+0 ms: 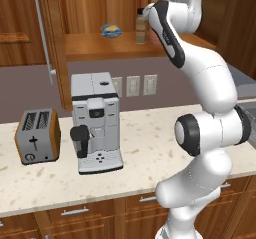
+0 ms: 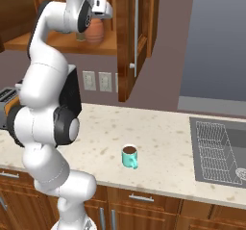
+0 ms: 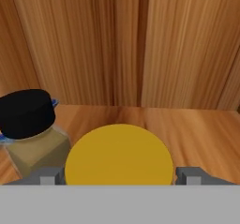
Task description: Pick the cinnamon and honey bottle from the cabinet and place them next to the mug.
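The fingers (image 3: 120, 175) stand apart on either side of the honey bottle (image 3: 118, 153), whether touching it I cannot tell; it sits on the cabinet (image 2: 126, 41) shelf just beside the black-capped cinnamon (image 3: 29, 124). The mug (image 2: 129, 157) stands on the worktop (image 2: 158, 152) below. No label or writing is readable on either bottle.
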Available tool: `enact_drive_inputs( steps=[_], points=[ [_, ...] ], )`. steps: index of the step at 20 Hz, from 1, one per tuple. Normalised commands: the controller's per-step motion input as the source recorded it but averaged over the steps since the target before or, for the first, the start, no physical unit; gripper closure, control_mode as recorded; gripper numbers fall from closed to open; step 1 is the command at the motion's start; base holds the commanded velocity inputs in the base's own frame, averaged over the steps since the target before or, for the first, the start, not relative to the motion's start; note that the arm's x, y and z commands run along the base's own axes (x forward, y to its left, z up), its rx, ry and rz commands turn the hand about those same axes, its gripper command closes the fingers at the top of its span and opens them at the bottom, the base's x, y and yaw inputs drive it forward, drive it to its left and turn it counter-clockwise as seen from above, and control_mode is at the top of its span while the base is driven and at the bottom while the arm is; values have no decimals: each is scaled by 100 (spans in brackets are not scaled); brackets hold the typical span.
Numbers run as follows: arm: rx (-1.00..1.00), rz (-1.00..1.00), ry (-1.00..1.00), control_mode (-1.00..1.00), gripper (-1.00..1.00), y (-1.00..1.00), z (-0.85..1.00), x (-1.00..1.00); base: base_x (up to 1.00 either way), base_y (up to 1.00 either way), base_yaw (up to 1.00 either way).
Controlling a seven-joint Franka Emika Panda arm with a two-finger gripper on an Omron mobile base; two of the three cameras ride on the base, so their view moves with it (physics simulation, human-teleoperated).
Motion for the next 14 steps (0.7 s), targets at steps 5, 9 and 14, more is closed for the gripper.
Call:
enact_drive_inputs(
  steps=[5,9,14],
  points=[
    [0,0,0,-100,100,0,0,-42,0,0,0],
    [0,0,-1,-100,100,0,0,-54,0,0,0],
    [0,0,-4,-100,100,0,0,-63,0,0,0]
  ],
)
